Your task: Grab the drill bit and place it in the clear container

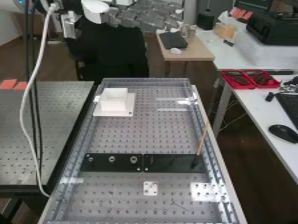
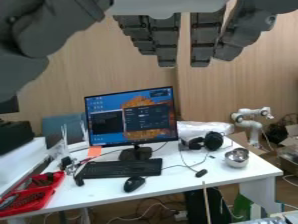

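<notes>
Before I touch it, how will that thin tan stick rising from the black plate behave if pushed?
The stick looks straight, so it is probably fairly stiff. Being so slender, it is likely light. Rising tall from a small dark foot at the black plate, it may lean over or tip.

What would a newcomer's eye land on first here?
Probably the lit monitor on the white desk in the wrist view. In the high view, the white square block near the bench's far end stands out, then the thin stick rising at a slant from the black strip.
</notes>
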`<action>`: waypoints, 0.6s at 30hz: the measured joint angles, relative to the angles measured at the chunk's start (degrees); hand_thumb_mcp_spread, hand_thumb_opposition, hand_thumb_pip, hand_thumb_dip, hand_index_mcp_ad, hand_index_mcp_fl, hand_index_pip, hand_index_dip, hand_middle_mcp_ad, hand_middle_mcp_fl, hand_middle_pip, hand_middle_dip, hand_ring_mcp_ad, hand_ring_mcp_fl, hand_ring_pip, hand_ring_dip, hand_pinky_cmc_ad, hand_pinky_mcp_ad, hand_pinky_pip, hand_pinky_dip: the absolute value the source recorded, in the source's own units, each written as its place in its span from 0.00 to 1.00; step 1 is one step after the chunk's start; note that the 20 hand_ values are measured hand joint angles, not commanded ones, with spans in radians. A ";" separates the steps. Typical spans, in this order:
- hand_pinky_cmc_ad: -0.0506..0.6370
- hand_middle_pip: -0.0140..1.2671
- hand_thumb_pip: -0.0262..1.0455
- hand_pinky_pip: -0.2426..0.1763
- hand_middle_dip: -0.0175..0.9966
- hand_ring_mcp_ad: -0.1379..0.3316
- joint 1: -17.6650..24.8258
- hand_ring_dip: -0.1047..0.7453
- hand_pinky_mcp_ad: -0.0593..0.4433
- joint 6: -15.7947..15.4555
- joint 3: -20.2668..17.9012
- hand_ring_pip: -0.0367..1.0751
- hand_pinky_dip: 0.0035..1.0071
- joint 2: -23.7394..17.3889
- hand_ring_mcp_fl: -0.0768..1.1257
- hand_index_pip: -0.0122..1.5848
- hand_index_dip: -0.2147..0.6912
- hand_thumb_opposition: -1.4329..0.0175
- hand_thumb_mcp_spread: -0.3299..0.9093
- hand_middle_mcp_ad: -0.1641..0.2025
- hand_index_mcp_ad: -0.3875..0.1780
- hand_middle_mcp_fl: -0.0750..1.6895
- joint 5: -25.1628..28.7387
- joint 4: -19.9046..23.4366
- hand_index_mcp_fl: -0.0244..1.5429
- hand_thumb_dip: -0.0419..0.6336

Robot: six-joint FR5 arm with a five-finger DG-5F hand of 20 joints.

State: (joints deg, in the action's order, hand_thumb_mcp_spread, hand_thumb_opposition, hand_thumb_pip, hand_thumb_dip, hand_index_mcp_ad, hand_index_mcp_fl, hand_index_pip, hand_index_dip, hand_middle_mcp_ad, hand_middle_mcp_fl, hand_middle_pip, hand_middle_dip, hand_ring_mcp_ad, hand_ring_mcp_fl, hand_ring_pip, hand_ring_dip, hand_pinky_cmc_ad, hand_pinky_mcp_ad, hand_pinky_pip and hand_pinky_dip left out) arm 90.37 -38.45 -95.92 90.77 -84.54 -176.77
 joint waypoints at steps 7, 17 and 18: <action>0.49 0.14 0.14 0.30 0.05 0.78 0.14 0.11 0.47 0.66 -1.44 0.13 0.15 0.87 0.14 0.06 0.22 0.54 0.36 0.86 0.93 0.06 1.24 1.34 0.02 0.08; 0.52 0.14 0.14 0.29 0.06 0.81 0.34 0.11 0.49 2.20 -4.70 0.13 0.15 2.81 0.14 0.06 0.23 0.51 0.37 0.87 0.93 0.07 4.62 4.77 0.02 0.08; 0.52 0.14 0.15 0.29 0.06 0.82 0.32 0.11 0.48 2.38 -4.97 0.13 0.15 2.98 0.14 0.06 0.23 0.51 0.38 0.87 0.93 0.07 5.65 5.17 0.02 0.08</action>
State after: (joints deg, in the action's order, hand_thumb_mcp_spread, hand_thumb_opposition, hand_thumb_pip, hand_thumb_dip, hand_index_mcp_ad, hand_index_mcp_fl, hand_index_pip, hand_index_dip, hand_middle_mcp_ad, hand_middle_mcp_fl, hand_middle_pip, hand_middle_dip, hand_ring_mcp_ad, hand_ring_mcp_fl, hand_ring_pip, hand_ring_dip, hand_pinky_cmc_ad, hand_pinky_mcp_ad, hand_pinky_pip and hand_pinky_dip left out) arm 90.68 -36.07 -100.88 93.75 -78.89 -171.60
